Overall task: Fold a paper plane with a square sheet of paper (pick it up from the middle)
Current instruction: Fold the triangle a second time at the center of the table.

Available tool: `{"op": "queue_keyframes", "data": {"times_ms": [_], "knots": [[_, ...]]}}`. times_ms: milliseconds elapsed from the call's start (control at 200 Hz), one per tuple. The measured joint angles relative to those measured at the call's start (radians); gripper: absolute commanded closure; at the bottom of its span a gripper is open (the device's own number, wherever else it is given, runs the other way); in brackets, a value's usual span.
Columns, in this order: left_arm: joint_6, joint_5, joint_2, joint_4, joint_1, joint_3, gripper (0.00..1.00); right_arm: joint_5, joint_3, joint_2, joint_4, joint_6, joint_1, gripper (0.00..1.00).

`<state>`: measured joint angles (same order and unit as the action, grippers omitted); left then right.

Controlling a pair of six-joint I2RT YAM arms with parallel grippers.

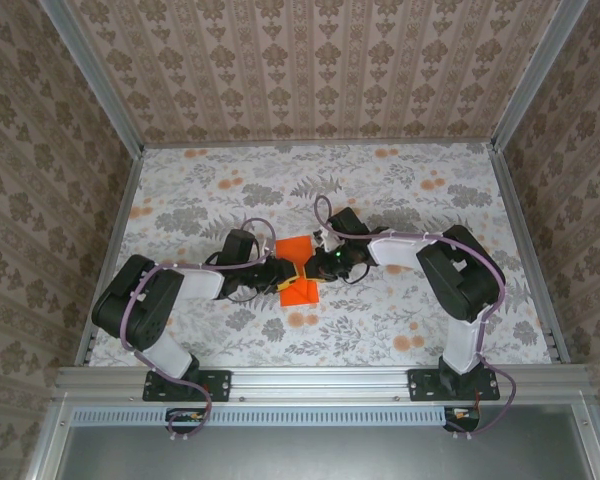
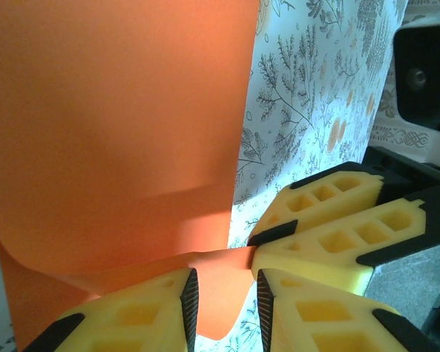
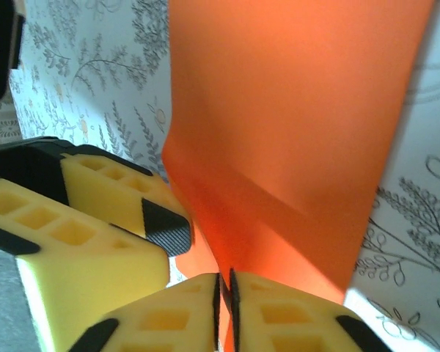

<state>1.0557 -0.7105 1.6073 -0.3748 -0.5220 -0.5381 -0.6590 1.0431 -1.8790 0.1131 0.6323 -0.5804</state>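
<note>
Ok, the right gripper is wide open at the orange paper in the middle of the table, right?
No, the right gripper is shut on the orange paper, not wide open. The right wrist view shows its fingers pinching the sheet between them. The rest stands.

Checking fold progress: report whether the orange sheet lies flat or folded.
Bent, not flat: the sheet curves up, its edge pinched between the right fingers.

From above, the left gripper (image 1: 281, 272) and right gripper (image 1: 317, 268) hide the middle of the paper (image 1: 300, 292). A slanting bend shows in its lower part.
</note>
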Motion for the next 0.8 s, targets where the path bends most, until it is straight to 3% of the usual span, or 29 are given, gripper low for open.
{"op": "queue_keyframes", "data": {"times_ms": [265, 795], "knots": [[0.000, -0.001, 0.000, 0.000, 0.000, 0.000, 0.70, 0.021, 0.020, -0.002, 0.005, -0.023, 0.010, 0.97], [-0.002, -0.002, 0.000, 0.008, -0.021, -0.040, 0.70, 0.087, 0.054, -0.028, 0.053, -0.085, 0.017, 0.98]]}}
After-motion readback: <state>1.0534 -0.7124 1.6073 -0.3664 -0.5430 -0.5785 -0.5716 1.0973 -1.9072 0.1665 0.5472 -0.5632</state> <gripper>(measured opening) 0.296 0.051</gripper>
